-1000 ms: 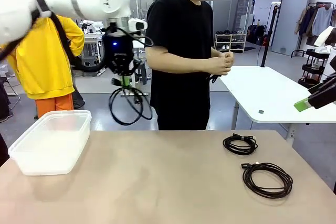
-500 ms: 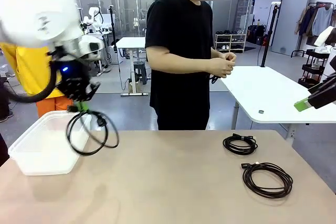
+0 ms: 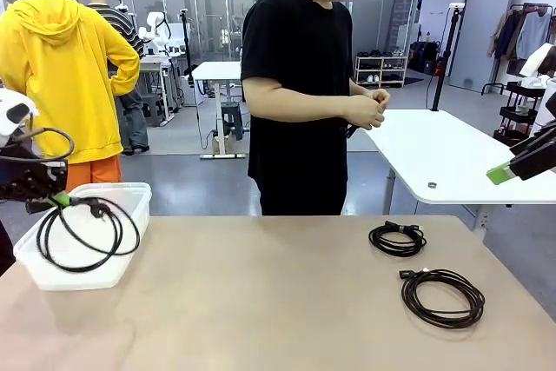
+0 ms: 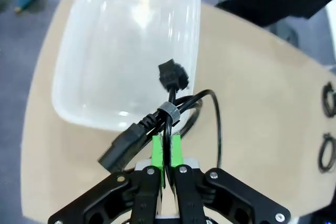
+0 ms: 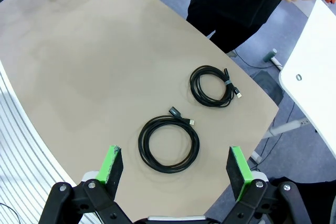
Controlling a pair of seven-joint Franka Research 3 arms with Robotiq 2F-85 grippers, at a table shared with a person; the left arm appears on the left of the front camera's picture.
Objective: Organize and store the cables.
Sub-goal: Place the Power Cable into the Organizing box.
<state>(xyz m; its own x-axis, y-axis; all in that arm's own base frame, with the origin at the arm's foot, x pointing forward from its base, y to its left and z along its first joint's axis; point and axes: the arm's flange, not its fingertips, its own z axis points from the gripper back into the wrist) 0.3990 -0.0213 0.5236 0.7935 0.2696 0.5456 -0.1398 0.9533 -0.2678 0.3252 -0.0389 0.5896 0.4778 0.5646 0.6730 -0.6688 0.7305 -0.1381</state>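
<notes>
The left gripper [image 4: 167,145] has its green pads pinched shut on the held cable [image 4: 173,111], gripping the strands just under a small grey tie [image 4: 169,113] that binds the coil. In the left wrist view this grip sits over the bin [image 4: 79,51], at the short near rim, by its right corner. One black plug [image 4: 173,74] sticks out over the bin's clear inside. A second, longer plug [image 4: 122,148] points out past the same rim, over the tabletop. From the front, the held cable's round loop hangs below the gripper and crosses the bin's near wall. It is not lying in the bin, and I cannot tell whether it touches the rim. Two more cables lie flat on the table well to the right of the bin, near each other but apart. The small coil [image 5: 212,86] has a tie and lies about level with the bin's middle. The large coil [image 5: 168,143] lies looser, with its plug ends at its edge, about level with the bin's near wall. The right gripper [image 5: 174,163] hangs high to the right of the large coil, well away from the bin, with its jaws spread wide and nothing between them. The person stands across the table, right of the bin, with both hands [image 3: 365,106] together at the waist.
</notes>
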